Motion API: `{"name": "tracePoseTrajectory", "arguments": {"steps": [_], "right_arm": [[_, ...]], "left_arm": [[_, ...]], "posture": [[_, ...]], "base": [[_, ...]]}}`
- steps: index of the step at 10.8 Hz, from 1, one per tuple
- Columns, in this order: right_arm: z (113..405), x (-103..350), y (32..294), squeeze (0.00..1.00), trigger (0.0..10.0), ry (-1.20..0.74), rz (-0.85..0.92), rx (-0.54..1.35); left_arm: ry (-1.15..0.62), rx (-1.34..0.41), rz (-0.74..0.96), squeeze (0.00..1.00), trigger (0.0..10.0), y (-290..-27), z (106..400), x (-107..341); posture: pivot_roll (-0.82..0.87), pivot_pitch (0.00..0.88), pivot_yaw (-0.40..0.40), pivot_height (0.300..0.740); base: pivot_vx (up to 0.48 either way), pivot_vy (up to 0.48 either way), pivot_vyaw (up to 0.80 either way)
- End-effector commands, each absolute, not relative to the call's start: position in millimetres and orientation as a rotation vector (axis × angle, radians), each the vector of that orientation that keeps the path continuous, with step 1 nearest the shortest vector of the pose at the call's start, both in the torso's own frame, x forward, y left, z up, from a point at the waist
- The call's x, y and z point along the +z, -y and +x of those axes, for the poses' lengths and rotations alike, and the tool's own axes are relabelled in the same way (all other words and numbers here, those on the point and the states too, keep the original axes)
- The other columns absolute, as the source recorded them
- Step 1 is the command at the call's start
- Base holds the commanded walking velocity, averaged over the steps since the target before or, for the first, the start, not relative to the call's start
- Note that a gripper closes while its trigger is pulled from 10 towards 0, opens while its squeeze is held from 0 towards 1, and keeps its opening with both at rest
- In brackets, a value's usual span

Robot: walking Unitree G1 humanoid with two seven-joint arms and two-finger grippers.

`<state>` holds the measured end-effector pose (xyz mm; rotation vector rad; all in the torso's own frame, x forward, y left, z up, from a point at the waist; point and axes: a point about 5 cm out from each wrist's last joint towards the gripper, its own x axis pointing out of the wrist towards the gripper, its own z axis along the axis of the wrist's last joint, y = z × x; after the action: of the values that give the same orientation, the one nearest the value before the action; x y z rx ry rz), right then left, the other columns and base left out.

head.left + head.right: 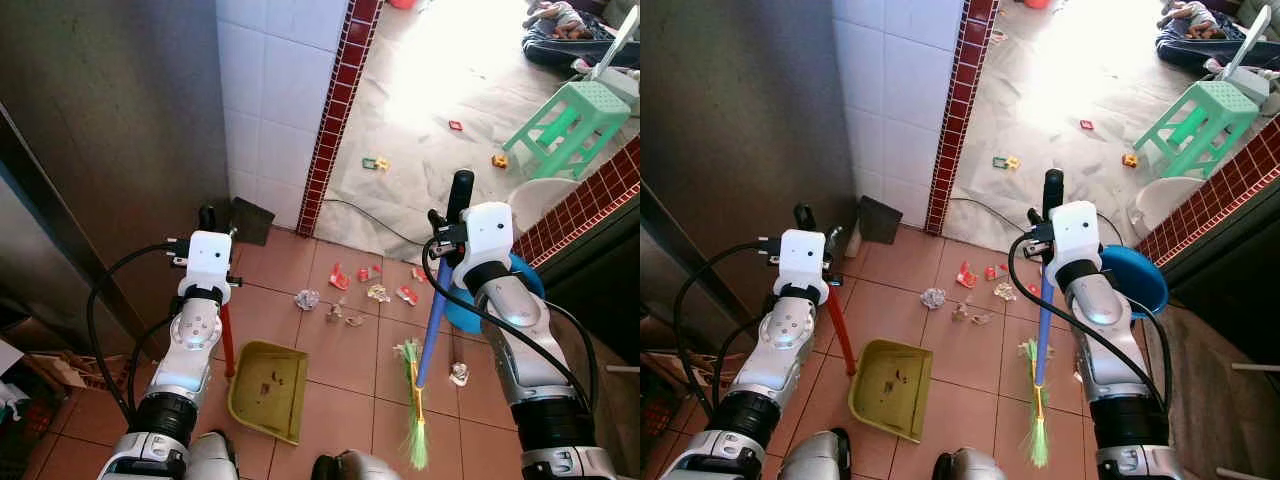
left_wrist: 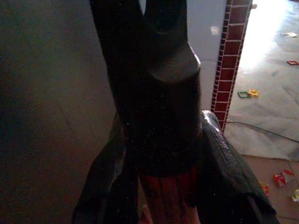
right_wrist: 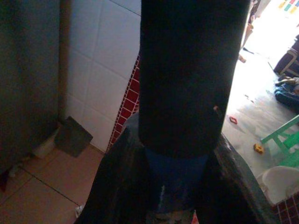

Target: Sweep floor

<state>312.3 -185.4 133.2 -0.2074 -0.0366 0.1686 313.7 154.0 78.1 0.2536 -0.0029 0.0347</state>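
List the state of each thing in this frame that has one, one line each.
Left gripper: shut on the dustpan handle.
Right gripper: shut on the broom handle.
Dustpan: on the tiles, a few scraps inside.
Broom: upright, bristles on the floor.
Litter: scattered, unswept.
Green stool: standing upright.

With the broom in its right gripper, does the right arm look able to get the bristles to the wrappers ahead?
Probably yes: the broom stands just short of the wrappers, with bare tile between.
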Motion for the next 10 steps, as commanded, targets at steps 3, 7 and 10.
{"name": "tracePoseTrajectory", "arguments": {"steps": [3,7,10], "right_arm": [[315.0,139.1,187.6,0.0,10.0,0.065,-0.234,0.158],[320.3,137.7,179.2,0.0,10.0,0.083,-0.199,0.138],[326.1,134.9,171.2,0.0,10.0,0.096,-0.169,0.123]], "left_arm": [[-0.023,-0.01,0.284,0.0,0.0,-151.5,310.5,74.7],[-0.026,-0.047,0.289,0.0,0.0,-157.0,314.1,78.4],[-0.012,-0.07,0.319,0.0,0.0,-163.0,322.3,88.1]], "posture": [[-0.09,0.088,-0.188,0.74],[-0.05,0.066,-0.147,0.74],[0.0,0.046,-0.119,0.74]], "base": [[0.0,0.0,0.0],[0.0,0.0,0.0],[0.0,0.0,0.0]]}}
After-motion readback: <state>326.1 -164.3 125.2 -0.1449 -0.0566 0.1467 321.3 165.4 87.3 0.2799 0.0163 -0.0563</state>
